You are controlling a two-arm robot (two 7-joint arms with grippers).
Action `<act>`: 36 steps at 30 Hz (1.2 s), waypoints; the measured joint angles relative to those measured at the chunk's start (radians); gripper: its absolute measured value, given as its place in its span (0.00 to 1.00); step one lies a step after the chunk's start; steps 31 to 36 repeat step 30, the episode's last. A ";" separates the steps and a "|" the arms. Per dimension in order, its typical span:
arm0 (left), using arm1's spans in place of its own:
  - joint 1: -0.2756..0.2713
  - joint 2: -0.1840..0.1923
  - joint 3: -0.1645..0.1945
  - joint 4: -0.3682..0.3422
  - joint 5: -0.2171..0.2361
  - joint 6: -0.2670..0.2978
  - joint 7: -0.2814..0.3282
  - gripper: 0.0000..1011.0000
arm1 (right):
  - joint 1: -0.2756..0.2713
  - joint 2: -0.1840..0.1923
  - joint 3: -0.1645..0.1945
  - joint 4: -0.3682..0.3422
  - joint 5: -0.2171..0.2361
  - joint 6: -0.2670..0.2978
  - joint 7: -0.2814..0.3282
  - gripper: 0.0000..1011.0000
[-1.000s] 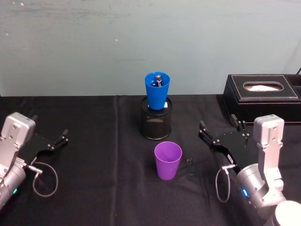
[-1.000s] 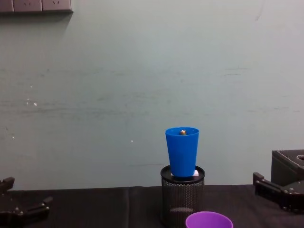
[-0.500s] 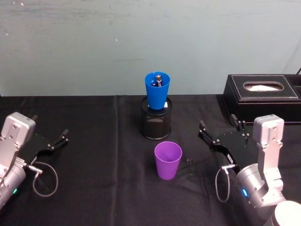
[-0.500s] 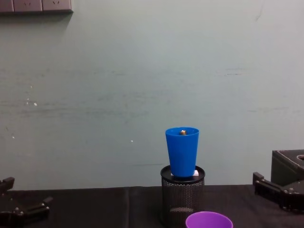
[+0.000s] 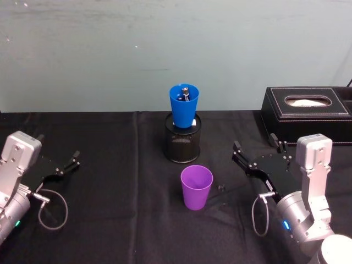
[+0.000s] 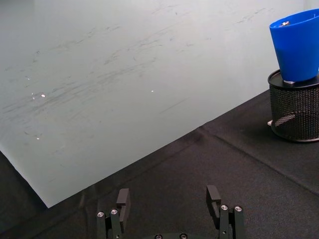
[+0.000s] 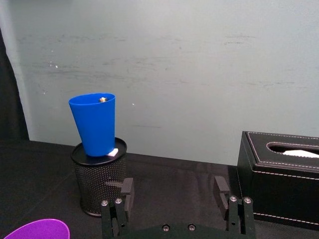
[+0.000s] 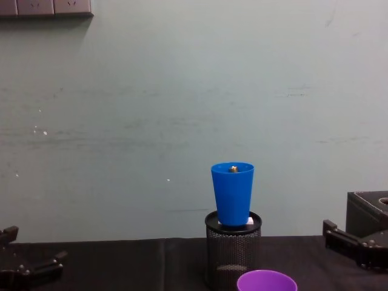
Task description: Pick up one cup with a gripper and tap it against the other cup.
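Note:
The purple cup [image 5: 196,187] stands upright on the black cloth at the middle of the table, its rim also low in the chest view [image 8: 267,281]. Behind it the blue cup [image 5: 183,105] sits upright on the closed top of a black mesh holder [image 5: 182,144], with a small dark object inside it. To the right of the purple cup and clear of it, my right gripper [image 5: 254,144] is open, and its wrist view shows nothing between the fingers [image 7: 127,189]. My left gripper [image 5: 56,146] rests open at the far left, well away from both cups.
A black tissue box [image 5: 305,113] stands at the back right, just behind the right gripper. A small dark speck [image 5: 221,187] lies on the cloth right of the purple cup. A pale green wall closes off the back of the table.

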 joint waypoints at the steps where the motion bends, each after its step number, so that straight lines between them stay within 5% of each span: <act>1: 0.000 0.000 0.000 0.000 0.000 0.000 0.000 0.99 | 0.000 0.000 0.000 0.000 0.000 0.000 0.000 0.99; 36: 0.000 0.000 0.000 0.000 0.000 0.000 0.000 0.99 | 0.000 0.000 0.000 0.000 0.000 0.000 0.000 0.99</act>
